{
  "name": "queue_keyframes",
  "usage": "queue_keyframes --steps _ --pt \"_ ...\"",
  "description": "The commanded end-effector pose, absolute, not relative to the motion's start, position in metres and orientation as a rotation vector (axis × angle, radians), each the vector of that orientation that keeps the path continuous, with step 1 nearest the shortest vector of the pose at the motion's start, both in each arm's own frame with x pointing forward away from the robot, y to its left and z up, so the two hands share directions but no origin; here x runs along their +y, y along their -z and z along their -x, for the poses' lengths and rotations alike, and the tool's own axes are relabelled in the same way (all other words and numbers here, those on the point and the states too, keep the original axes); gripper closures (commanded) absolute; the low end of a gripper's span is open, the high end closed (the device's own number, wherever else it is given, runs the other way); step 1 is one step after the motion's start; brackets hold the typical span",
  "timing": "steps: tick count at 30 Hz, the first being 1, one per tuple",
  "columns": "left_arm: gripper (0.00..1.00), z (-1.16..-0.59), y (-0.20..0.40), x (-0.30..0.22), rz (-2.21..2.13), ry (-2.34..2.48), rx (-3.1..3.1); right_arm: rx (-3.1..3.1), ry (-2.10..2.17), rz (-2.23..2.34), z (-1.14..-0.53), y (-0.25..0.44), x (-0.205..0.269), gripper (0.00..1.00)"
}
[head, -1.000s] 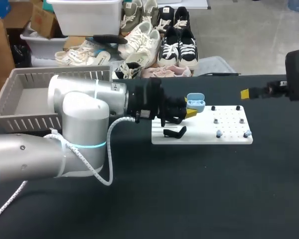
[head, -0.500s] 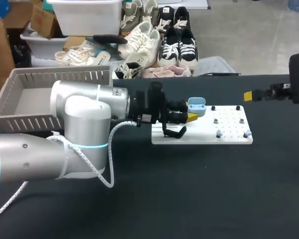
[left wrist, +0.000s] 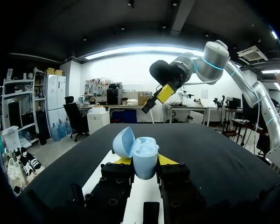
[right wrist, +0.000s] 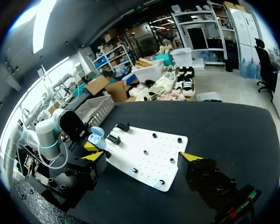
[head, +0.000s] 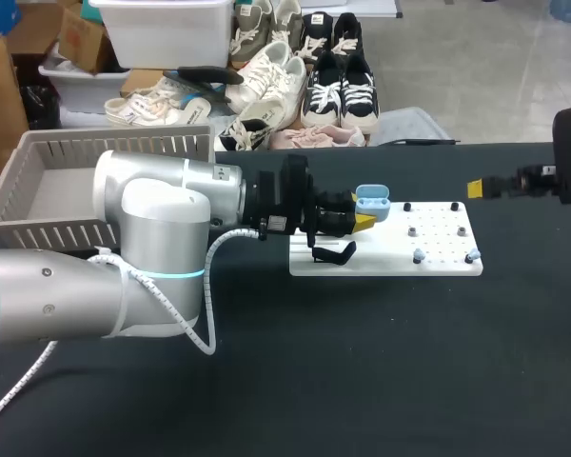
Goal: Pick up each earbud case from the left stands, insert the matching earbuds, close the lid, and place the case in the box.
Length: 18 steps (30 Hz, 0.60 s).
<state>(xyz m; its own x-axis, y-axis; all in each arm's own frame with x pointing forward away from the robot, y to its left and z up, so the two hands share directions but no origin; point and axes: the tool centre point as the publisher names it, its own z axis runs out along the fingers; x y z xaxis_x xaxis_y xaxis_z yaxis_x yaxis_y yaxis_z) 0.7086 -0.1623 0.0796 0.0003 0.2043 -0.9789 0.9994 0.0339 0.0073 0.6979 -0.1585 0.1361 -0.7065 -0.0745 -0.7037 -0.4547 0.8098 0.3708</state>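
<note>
The left gripper (head: pixel 362 220) is clenched on the lower half of the one blue case (head: pixel 372 201), holding it upright with the lid open above the left end of the white board (head: pixel 438 243). The right gripper (right wrist: pixel 143 157) hangs well apart to the right, fingers spread with nothing between them. The likely trouble is the narrow hold: a push from an earbud pressed in could tilt the case or slide it out of the fingers, and a knock on the lid could snap it shut too soon. Picking a non-matching pair is another risk. The board carries six small pieces: two blue earbuds (head: pixel 418 255), a pale pair (head: pixel 412 230) and a dark pair (head: pixel 406 206). There are three black stands (right wrist: pixel 122 126) and one grey basket (head: pixel 114 138).
</note>
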Motion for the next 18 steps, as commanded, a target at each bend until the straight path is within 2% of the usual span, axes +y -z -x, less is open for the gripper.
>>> queue_keyframes --steps 1,18 --pt "1.00 -0.708 -0.079 -0.162 -1.332 1.077 1.369 2.366 -0.607 0.402 -0.691 -0.139 -0.161 0.00" --pt "1.00 -0.708 -0.079 -0.162 -1.332 1.077 1.369 2.609 -0.186 0.628 -0.672 -0.102 -0.163 0.00"
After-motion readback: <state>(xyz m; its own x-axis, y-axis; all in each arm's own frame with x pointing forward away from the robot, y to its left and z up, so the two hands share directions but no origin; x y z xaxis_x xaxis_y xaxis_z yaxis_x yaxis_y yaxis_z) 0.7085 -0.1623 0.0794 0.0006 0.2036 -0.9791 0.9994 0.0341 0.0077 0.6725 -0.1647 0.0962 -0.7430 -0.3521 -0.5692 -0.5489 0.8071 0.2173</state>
